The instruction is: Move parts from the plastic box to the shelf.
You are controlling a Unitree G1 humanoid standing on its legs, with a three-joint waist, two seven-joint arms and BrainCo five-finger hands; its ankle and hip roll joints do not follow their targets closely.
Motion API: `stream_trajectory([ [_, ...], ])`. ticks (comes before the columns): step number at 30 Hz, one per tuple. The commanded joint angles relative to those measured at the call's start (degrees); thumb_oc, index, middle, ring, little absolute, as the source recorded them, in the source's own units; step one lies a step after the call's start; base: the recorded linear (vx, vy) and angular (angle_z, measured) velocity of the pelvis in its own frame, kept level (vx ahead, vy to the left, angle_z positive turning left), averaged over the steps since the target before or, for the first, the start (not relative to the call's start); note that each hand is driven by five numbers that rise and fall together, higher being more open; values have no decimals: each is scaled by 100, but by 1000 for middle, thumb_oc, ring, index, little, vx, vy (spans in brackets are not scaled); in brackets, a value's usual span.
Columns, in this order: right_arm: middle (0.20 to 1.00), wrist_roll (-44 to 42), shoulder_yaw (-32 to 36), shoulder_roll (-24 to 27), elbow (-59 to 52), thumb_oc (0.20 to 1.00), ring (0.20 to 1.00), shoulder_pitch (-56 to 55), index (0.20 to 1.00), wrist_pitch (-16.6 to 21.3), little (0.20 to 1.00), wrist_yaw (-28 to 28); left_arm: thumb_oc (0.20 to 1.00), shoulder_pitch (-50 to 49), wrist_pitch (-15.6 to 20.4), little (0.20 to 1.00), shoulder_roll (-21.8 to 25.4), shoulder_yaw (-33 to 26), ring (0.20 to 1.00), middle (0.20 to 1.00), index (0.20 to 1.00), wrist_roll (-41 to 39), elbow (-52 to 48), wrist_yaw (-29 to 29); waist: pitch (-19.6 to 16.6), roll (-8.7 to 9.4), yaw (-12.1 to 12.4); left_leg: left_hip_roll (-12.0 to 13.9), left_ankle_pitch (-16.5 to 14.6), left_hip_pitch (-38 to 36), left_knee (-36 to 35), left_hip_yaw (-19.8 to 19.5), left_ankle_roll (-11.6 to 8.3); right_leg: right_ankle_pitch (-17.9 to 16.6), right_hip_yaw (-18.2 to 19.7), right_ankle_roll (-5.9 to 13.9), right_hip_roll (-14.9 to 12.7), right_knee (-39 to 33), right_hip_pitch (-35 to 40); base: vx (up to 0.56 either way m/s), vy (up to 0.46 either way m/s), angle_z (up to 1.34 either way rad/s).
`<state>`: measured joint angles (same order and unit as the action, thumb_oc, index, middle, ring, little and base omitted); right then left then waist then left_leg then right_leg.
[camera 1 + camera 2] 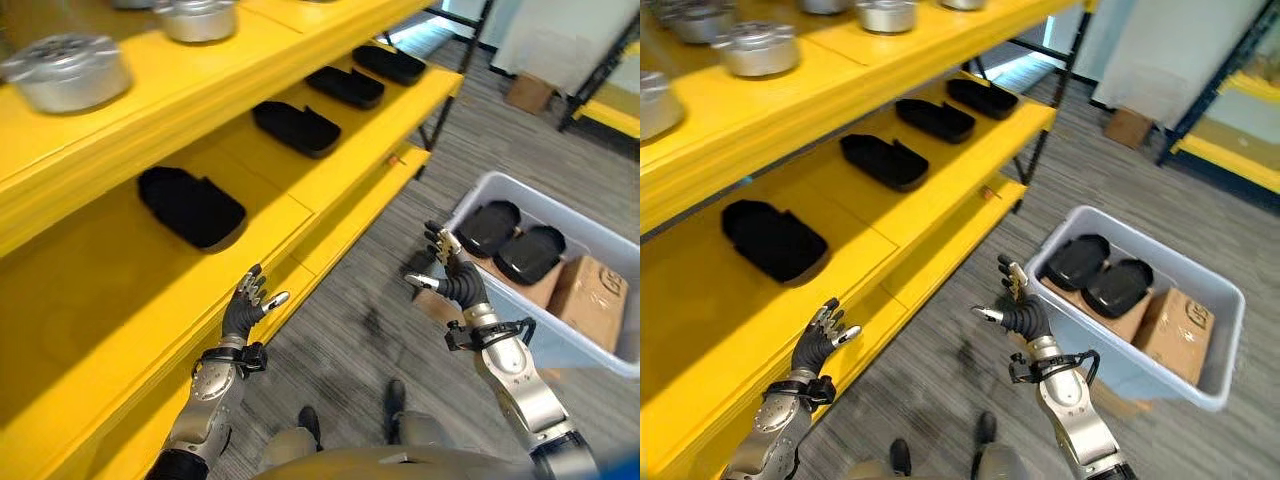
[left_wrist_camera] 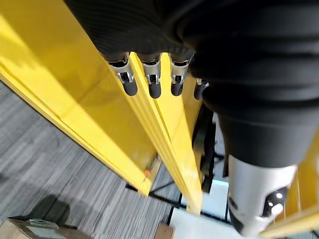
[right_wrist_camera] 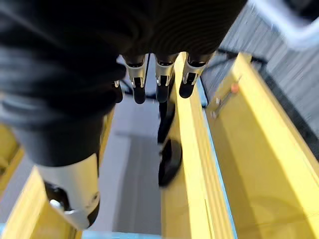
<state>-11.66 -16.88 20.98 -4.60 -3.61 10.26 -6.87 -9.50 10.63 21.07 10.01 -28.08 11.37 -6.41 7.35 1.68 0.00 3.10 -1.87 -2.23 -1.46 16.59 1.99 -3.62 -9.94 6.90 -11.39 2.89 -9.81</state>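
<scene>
The fingers [image 1: 256, 285] of the left hand [image 1: 243, 312] are spreading straight and relaxed, holding nothing, hovering just in front of the front edge of the lower board of the yellow metal shelf [image 1: 330, 225]. The fingers [image 1: 438, 243] of the right hand [image 1: 458, 280] are likewise standing wide and empty, thumb pointing toward the shelf, just beside the near wall of the pale grey plastic box [image 1: 610, 350] sitting on a brown cardboard box on the grey wood-look floor [image 1: 345, 330].

Just beyond the right fingers, inside the box, two black oval moulded parts [image 1: 510, 240] are lying side by side, touching, with a brown cardboard carton [image 1: 590, 290] next to them, farther from the fingers. Above and beyond the left fingers, four more black moulded trays [image 1: 190, 205] are lying in a row, apart from each other, along the middle board of the shelf. Higher still, round silver metal housings [image 1: 68, 70] are standing on the top board. Well past the box, a small brown cardboard box [image 1: 528, 93] is resting on the floor
</scene>
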Motion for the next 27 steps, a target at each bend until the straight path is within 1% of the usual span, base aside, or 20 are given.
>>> stream_trajectory([
  [1, 1000, 166, 220, 112, -292, 1000, 1000, 278, 1000, 178, 1000, -80, 1000, 137, 291, 1000, 95, -129, 1000, 1000, 1000, 22, -387, 97, 162, -60, -122, -179, -351, -110, 194, -528, -40, -701, 48, 309, -106, -219, -499, 164, -147, -81],
  [2, 1000, 200, 230, 128, -315, 1000, 1000, 262, 1000, 168, 1000, -68, 1000, 121, 284, 1000, 78, -128, 1000, 1000, 1000, 51, -363, 101, 163, -38, -145, -178, -376, -188, 174, -510, -60, -828, 31, 359, -154, -277, -496, 183, -172, -28],
  [3, 1000, 198, 308, 148, -350, 1000, 1000, 132, 1000, 169, 1000, -17, 1000, 116, 249, 1000, 11, -139, 1000, 1000, 1000, 121, -258, 125, 42, 78, -160, -167, -421, -370, 41, -483, -152, -751, -113, 351, -113, -365, -256, 185, -173, 1],
  [5, 1000, 186, 368, 201, -367, 1000, 1000, 85, 1000, 187, 1000, -18, 1000, 143, 243, 1000, -64, -96, 1000, 1000, 1000, 136, -235, 136, -93, 81, -214, -43, -420, -429, -8, -541, -241, -667, -39, 294, -12, -232, -214, 264, -258, 21],
  [7, 1000, 169, 436, 242, -376, 1000, 1000, 56, 1000, 199, 1000, -52, 1000, 211, 254, 1000, -83, -36, 1000, 1000, 1000, 97, -210, 132, -124, 51, -275, 83, -423, -436, 36, -622, -304, -542, -32, 230, 45, -15, -246, 225, -261, 11],
  [8, 1000, 191, 536, 311, -406, 1000, 1000, 21, 1000, 222, 1000, -94, 1000, 304, 245, 1000, -119, 12, 1000, 1000, 1000, 111, -158, 141, -167, -6, -359, 304, -426, -516, 87, -670, -417, -274, -147, 127, 96, 260, -262, 135, -198, 0],
  [10, 1000, 146, 577, 356, -404, 1000, 1000, 0, 1000, 242, 1000, -121, 1000, 366, 240, 1000, -177, 80, 1000, 1000, 1000, 107, -133, 146, -201, -76, -441, 456, -370, -469, 204, -734, -494, -88, -210, 26, 172, 385, -254, 222, -341, 1],
  [12, 1000, 133, 681, 469, -448, 1000, 1000, -64, 1000, 282, 1000, -139, 1000, 362, 246, 1000, -262, 123, 1000, 1000, 1000, 18, -118, 126, -209, -188, -481, 699, 44, -403, 578, -812, -628, 139, -187, -154, 434, 448, -189, 221, -364, 23],
  [15, 1000, 90, 722, 541, -440, 1000, 1000, -134, 1000, 307, 1000, -117, 1000, 285, 231, 1000, -267, 100, 1000, 1000, 1000, -56, -136, 146, -202, -181, -471, 933, 589, -284, 1124, -863, -682, 283, -48, -365, 755, 386, -58, 152, -248, -14],
  [16, 1000, 73, 744, 558, -453, 1000, 1000, -176, 1000, 320, 1000, -112, 1000, 237, 221, 1000, -262, 91, 1000, 1000, 1000, -60, -159, 154, -196, -125, -450, 1017, 886, -87, 1610, -902, -683, 302, 32, -480, 870, 313, 19, 138, -361, -50],
  [17, 1000, 42, 751, 612, -477, 1000, 1000, -244, 1000, 340, 1000, -140, 1000, 215, 191, 1000, -272, 148, 1000, 1000, 1000, -69, -161, 170, 15, 25, -331, 807, 985, 483, 2593, -1112, -581, 345, 165, -632, 896, 190, 206, 92, -330, -56],
  [19, 1000, 27, 801, 628, -493, 1000, 1000, -309, 1000, 321, 1000, -174, 1000, 240, 158, 1000, -267, 208, 1000, 1000, 1000, -83, -187, 212, 127, 146, -266, 611, 630, 1016, 2348, -1028, -444, 355, 166, -568, 799, 25, 390, 116, -148, -47],
  [20, 1000, 24, 806, 620, -460, 1000, 1000, -287, 1000, 341, 1000, -204, 1000, 234, 168, 1000, -232, 240, 1000, 1000, 1000, -69, -212, 235, 166, 169, -196, 458, 400, 1271, 1886, -1212, -428, 352, 287, -473, 777, -68, 503, 136, -3, -1],
  [21, 1000, 24, 808, 618, -460, 1000, 1000, -285, 1000, 340, 1000, -204, 1000, 237, 168, 1000, -230, 239, 1000, 1000, 1000, -69, -212, 235, 157, 180, -196, 444, 434, 1276, 1856, -1206, -423, 333, 290, -472, 765, -77, 488, 251, 120, -3],
  [22, 1000, 68, 834, 634, -458, 1000, 1000, -324, 1000, 370, 1000, -196, 1000, 190, 192, 1000, -233, 261, 1000, 1000, 1000, -19, -185, 243, 119, 107, -165, 569, 785, 1417, 818, -1356, -566, 345, 389, -383, 793, -156, 584, 243, 146, -22],
  [23, 1000, 83, 817, 631, -457, 1000, 1000, -334, 1000, 380, 1000, -193, 1000, 166, 203, 1000, -246, 270, 1000, 1000, 1000, 15, -168, 233, 138, 71, -83, 518, 1048, 1441, 393, -1562, -610, 380, 473, -365, 822, -176, 687, 244, 145, -29],
  [24, 1000, 84, 820, 631, -458, 1000, 1000, -333, 1000, 379, 1000, -193, 1000, 169, 204, 1000, -247, 271, 1000, 1000, 1000, 16, -167, 233, 134, 69, -82, 518, 1085, 1436, 355, -1560, -610, 364, 473, -366, 823, -182, 678, 191, 93, -29],
  [25, 1000, 116, 782, 612, -441, 1000, 1000, -322, 1000, 383, 1000, -189, 1000, 158, 220, 1000, -249, 254, 1000, 1000, 1000, 45, -165, 229, 155, 21, 12, 443, 1252, 1518, -17, -1881, -681, 400, 650, -334, 885, -171, 747, 163, 91, -35],
  [26, 1000, 151, 762, 610, -432, 1000, 1000, -345, 1000, 363, 1000, -177, 1000, 153, 231, 1000, -262, 259, 1000, 1000, 1000, 64, -135, 226, 158, -27, 27, 441, 1344, 1545, -161, -1961, -742, 452, 768, -323, 923, -134, 797, 231, 139, -77],
  [27, 1000, 112, 738, 579, -439, 1000, 1000, -416, 1000, 344, 1000, -139, 1000, 139, 257, 1000, -268, 238, 1000, 1000, 1000, 18, -119, 231, 161, -50, 5, 468, 1258, 1398, -128, -1997, -732, 522, 939, -322, 967, -65, 822, 172, 130, -82],
])
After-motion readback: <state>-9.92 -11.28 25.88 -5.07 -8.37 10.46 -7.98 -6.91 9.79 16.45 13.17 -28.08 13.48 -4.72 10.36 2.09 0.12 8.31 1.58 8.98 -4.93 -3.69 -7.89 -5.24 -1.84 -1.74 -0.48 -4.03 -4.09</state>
